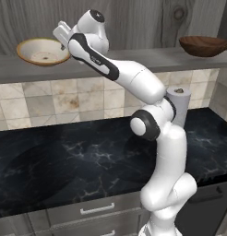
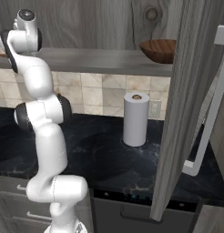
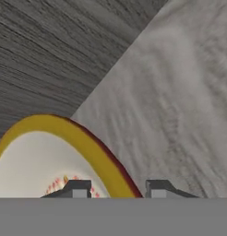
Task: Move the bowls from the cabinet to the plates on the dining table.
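Sitting at the left end of the grey shelf (image 1: 147,57) inside the cabinet (image 2: 86,20), the cream bowl (image 1: 43,50) with its orange-tan rim has the gripper (image 3: 117,190) at its right edge. In the hand view one dark fingertip (image 3: 78,189) stands over the bowl's pale inside and the other over the shelf outside, with the yellow rim running between them; the jaws straddle the rim, but whether they actually press on it I cannot tell. The dark brown wooden bowl (image 1: 205,45) rests at the far right end of the same shelf, well apart from the cream one. An open cabinet door (image 2: 186,109) with a pale bar handle (image 2: 207,118) hangs at the right. Below, a paper towel roll (image 2: 135,119) stands upright on the black marble counter (image 1: 64,161), above grey drawers (image 1: 92,212).
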Robot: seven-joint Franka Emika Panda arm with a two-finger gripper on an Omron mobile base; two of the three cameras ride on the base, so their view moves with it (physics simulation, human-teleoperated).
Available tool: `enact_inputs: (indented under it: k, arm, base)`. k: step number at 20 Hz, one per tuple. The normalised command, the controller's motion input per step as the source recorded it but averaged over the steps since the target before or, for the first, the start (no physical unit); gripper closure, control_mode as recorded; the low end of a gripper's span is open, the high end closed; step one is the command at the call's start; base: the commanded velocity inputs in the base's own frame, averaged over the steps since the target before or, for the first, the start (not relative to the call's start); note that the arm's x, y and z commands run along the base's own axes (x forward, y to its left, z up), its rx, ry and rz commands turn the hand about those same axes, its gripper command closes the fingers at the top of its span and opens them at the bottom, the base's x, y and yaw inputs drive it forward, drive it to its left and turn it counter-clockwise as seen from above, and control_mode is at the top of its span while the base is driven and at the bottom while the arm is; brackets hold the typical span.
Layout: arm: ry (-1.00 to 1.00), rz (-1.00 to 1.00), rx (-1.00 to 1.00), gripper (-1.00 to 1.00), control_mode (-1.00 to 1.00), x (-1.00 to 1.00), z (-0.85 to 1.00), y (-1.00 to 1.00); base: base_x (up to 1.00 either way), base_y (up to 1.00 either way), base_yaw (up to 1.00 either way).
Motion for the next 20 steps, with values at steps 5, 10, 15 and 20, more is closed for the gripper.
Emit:
enact_inputs:
  k: [5,10,15,20]
  arm:
    - [0.00,-0.01,0.01,1.00,-1.00,0.07,-0.65,0.01]
    - [-0.04,-0.01,0.09,1.00,-1.00,-0.27,-0.20,-0.01]
    - [-0.14,-0.06,0.16,1.00,-1.00,-0.94,-0.10,-0.12]
    - [-0.11,-0.07,0.11,1.00,-1.00,-1.00,-0.41,-0.07]
  base:
    - [0.00,0.00,0.00]
    - [0.00,0.00,0.00]
    - [0.00,0.00,0.00]
    - [0.00,0.00,0.00]
